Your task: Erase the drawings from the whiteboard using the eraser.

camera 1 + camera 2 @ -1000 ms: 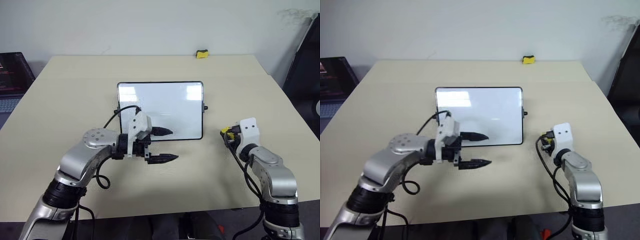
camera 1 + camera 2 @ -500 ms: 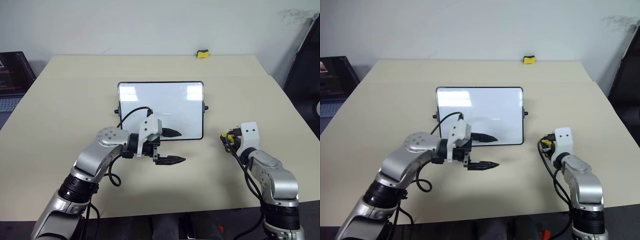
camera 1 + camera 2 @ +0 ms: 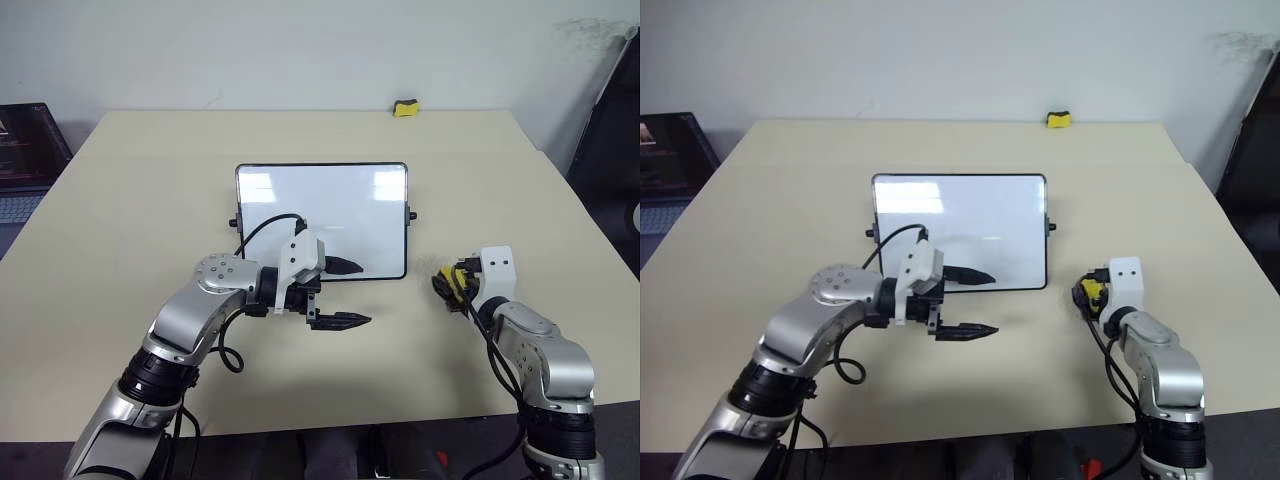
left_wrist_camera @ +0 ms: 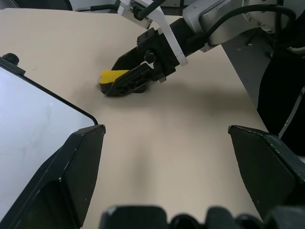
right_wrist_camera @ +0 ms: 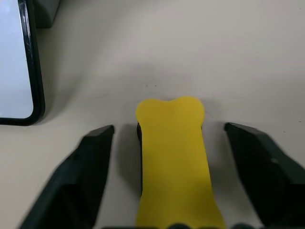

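Whiteboard point(image 3: 330, 215) at frame centre wiped clean already. Right gripper point(image 5: 167, 143) at lower right stood wide around eraser point(image 5: 174, 162), apparently releasing it onto table point(image 3: 130, 200). Next: withdraw; left gripper point(image 3: 345, 293) wide, empty.

Beige table point(image 3: 120, 200) spans most of the frame. Whiteboard point(image 3: 340, 215) propped up at centre. Eraser point(image 5: 172, 157), yellow, lower right of centre, just right of the board. Second yellow block point(image 3: 404, 107) at top edge, right of centre.

Bright even light; glare patches on whiteboard point(image 3: 322, 220); soft shadows.
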